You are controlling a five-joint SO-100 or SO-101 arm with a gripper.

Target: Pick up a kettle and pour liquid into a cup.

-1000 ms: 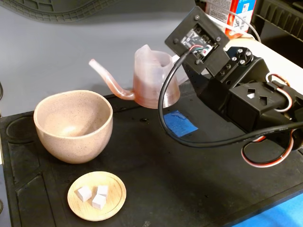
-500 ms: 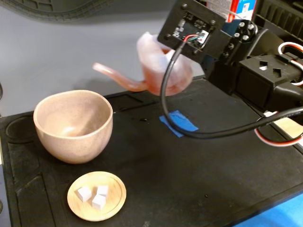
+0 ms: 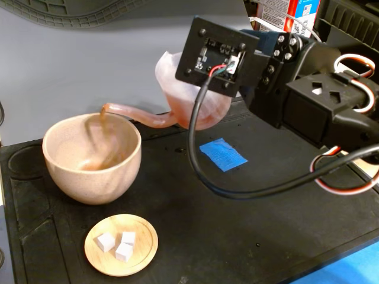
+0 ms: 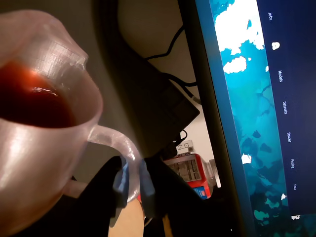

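A: Where was the kettle (image 3: pixel 190 94) at that point?

B: Lifted clear of the black mat (image 3: pixel 237 236) and tipped toward the cup (image 3: pixel 92 157), with its spout (image 3: pixel 133 113) reaching over the cup's rim. A second earlier it had stood upright on the mat; half a second earlier it was already raised but short of the cup.

A: And the liquid (image 3: pixel 95 133)?

B: A thin brown stream fell from the spout tip, and a small pool had gathered at the cup's bottom, which had been dry before. In the wrist view, dark red fluid sat inside the kettle body (image 4: pixel 34 106), so I judged the pour only just begun.

A: The gripper (image 4: pixel 132 183)?

B: Pinched on the kettle's loop handle (image 4: pixel 116 143), fingers on either side.

A: Anything else nearby?

B: The wooden dish (image 3: pixel 121 245) with white cubes sat in front of the cup, a blue tape patch (image 3: pixel 222 154) below the kettle. Neither had moved.
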